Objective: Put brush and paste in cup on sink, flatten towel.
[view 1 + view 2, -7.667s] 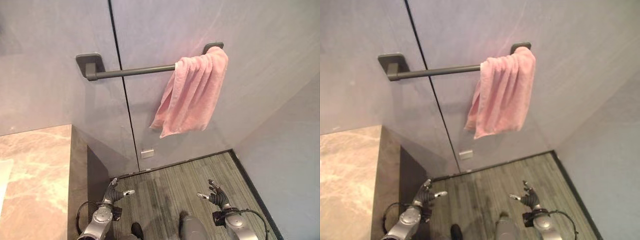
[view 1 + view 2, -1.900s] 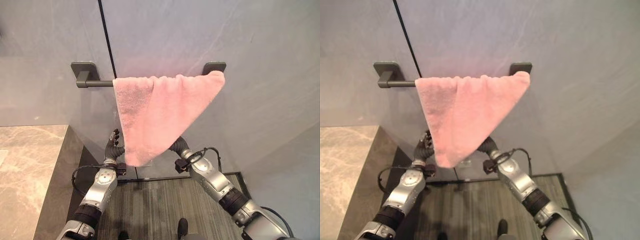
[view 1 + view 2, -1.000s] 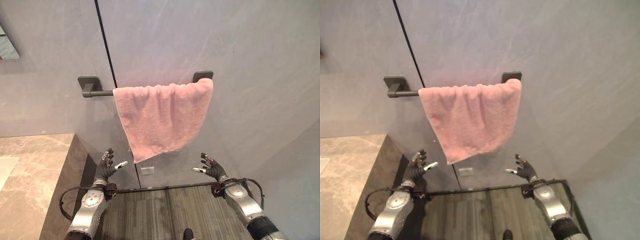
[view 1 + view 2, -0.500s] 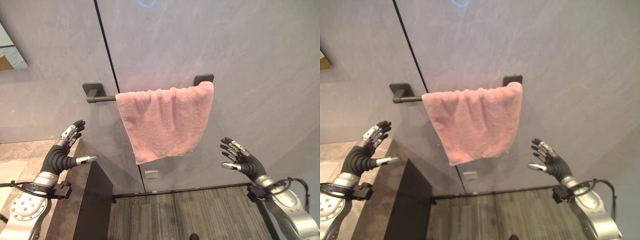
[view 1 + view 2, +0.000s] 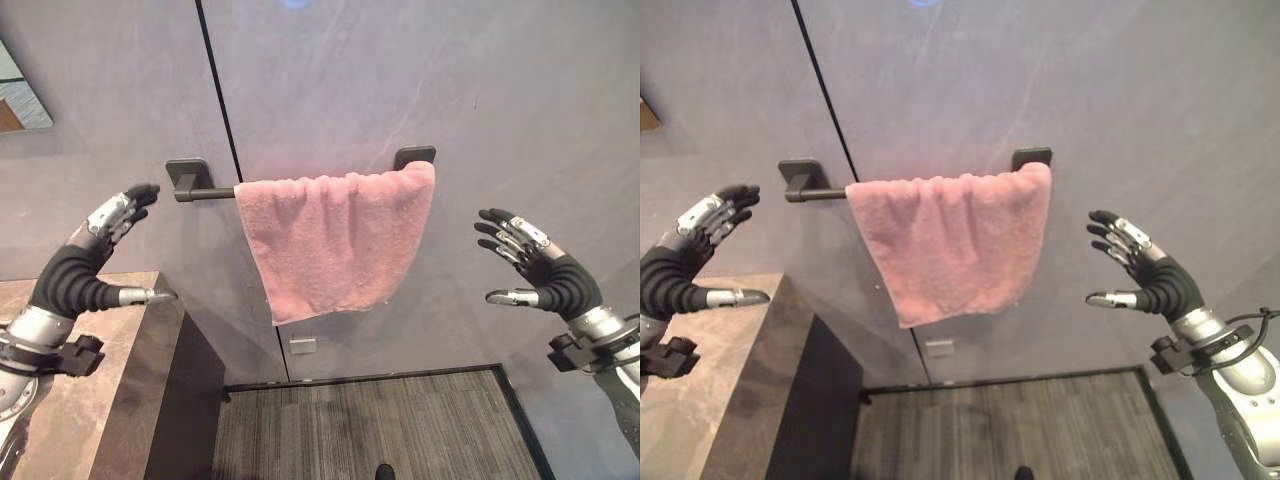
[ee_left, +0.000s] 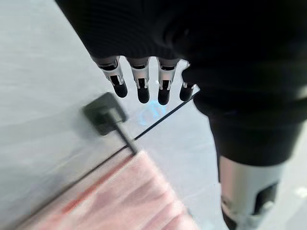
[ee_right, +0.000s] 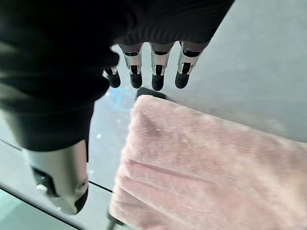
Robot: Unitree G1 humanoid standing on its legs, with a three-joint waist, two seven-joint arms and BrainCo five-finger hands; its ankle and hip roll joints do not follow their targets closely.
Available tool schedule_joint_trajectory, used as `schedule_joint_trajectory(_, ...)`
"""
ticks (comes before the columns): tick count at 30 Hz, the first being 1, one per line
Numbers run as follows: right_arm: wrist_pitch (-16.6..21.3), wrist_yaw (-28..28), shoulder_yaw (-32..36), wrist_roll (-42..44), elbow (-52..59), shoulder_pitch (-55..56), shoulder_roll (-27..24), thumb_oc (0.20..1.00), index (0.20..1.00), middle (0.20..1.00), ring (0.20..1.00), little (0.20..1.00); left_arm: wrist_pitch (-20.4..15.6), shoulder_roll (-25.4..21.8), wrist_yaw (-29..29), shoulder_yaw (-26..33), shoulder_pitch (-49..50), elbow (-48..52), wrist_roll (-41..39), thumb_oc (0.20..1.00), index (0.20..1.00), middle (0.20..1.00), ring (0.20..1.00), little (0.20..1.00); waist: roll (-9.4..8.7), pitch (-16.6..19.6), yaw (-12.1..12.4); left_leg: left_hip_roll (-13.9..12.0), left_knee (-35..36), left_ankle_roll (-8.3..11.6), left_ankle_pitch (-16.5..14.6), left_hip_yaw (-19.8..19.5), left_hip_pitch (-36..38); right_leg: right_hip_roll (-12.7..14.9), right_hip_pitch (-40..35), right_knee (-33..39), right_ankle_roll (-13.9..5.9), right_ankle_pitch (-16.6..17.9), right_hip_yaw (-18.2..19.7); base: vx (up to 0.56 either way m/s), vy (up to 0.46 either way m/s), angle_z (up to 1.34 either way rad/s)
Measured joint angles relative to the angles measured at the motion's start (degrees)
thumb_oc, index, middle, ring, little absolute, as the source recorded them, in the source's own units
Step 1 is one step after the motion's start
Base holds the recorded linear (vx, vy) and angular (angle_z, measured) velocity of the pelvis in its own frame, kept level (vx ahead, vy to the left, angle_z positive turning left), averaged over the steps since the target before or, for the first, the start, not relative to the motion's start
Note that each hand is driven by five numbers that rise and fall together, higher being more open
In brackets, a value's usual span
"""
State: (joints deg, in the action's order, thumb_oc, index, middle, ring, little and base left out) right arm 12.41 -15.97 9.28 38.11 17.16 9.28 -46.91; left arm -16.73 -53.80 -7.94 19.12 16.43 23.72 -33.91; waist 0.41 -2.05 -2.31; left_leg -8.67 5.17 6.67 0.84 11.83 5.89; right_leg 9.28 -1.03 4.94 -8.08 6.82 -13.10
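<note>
On the grey panelled wall, in the left eye view, a pink terry towel hangs spread along a dark metal towel bar, covering it from near the left bracket to the right bracket; its lower edge slants, longer on the left. Well left of the towel, the left hand is raised above a brown marble counter, fingers straight and spread, thumb out, holding nothing. Well right of the towel, the right hand is raised likewise, fingers spread and empty. Below lies a dark striped floor.

From the left wrist view, straight dark-tipped fingers point toward the bar's left bracket, with the towel beyond.

From the right wrist view, straight fingers point over the towel's top edge, apart from it.
</note>
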Motion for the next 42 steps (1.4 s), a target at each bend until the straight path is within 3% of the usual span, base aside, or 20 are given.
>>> schedule_joint_trajectory(3,1.2,3.3,-6.9,5.7,-0.8,-7.9,11.8,1.0,1.0,1.0,1.0,1.0,-0.4,10.5,1.8,-7.2,-9.4,-0.5,-2.1,1.0,1.0,1.0,1.0,1.0,0.28,0.1,-0.2,0.3,0.0,-0.02,0.0,0.0,0.1,0.3,0.0,0.0,-0.05,0.2,0.1,0.0,0.0,0.0)
schedule_joint_trajectory(6,1.5,4.7,-10.5,6.1,-0.6,-11.4,13.1,1.0,1.0,1.0,1.0,1.0,-0.4,13.0,3.2,-11.1,-12.1,-0.3,-2.2,1.0,1.0,1.0,1.0,1.0,0.17,0.0,-0.2,0.5,0.0,-0.01,0.0,0.1,0.1,0.4,0.1,0.0,-0.09,0.2,0.1,0.0,0.0,0.0)
schedule_joint_trajectory(9,2.1,7.7,-15.4,6.7,-2.3,-18.0,17.4,1.0,1.0,1.0,1.0,1.0,-0.8,22.5,6.4,-16.5,-18.1,-1.1,-4.4,1.0,1.0,1.0,1.0,1.0,0.18,0.0,-0.1,0.7,0.0,-0.08,0.1,0.4,0.3,0.5,0.2,0.0,-0.06,0.3,0.4,0.0,0.002,-0.03)
schedule_joint_trajectory(10,2.2,8.7,-19.1,6.7,-3.1,-21.8,18.7,1.0,1.0,1.0,1.0,1.0,-0.5,25.5,7.1,-21.2,-20.6,-1.9,-4.5,1.0,1.0,1.0,1.0,1.0,0.04,0.0,-0.1,0.8,0.0,-0.1,0.1,0.7,0.1,0.5,0.6,0.0,-0.07,0.4,0.7,0.01,0.001,-0.11)
schedule_joint_trajectory(13,2.7,10.6,-22.5,7.2,-4.3,-25.6,24.5,1.0,1.0,1.0,1.0,1.0,-0.4,31.5,8.3,-27.7,-23.6,-3.2,-6.2,1.0,1.0,1.0,1.0,1.0,0.04,-0.1,-0.2,0.8,0.0,-0.11,0.1,1.3,0.1,0.4,1.0,0.0,-0.03,0.6,1.4,0.02,0.001,-0.12)
schedule_joint_trajectory(23,4.2,13.5,-28.2,8.3,-9.3,-32.3,29.0,1.0,1.0,1.0,1.0,1.0,-0.4,34.0,10.2,-34.1,-29.9,-11.0,-4.2,1.0,1.0,1.0,1.0,1.0,-0.01,-0.7,-0.3,0.8,0.0,-0.41,-0.1,1.9,0.0,0.3,1.7,0.0,-0.1,0.5,2.0,0.03,0.002,-0.03)
schedule_joint_trajectory(31,5.3,18.4,-29.1,6.3,-15.7,-34.8,30.4,1.0,1.0,1.0,1.0,1.0,-1.2,34.0,13.9,-34.0,-31.1,-14.3,-0.7,1.0,1.0,1.0,1.0,1.0,-0.08,-1.0,-0.1,0.8,0.0,-0.65,-0.3,2.8,-0.1,0.2,2.3,0.0,-0.04,0.6,2.8,0.04,0.011,-0.05)
schedule_joint_trajectory(42,5.4,19.6,-31.1,5.4,-16.1,-36.9,31.3,1.0,1.0,1.0,1.0,1.0,-1.8,33.9,15.8,-33.5,-31.3,-14.8,2.1,1.0,1.0,1.0,1.0,1.0,-1.08,-1.2,0.3,0.8,0.0,-0.53,-0.2,2.7,-1.3,0.2,3.5,0.0,0.16,1.0,2.9,0.0,0.0,0.0)
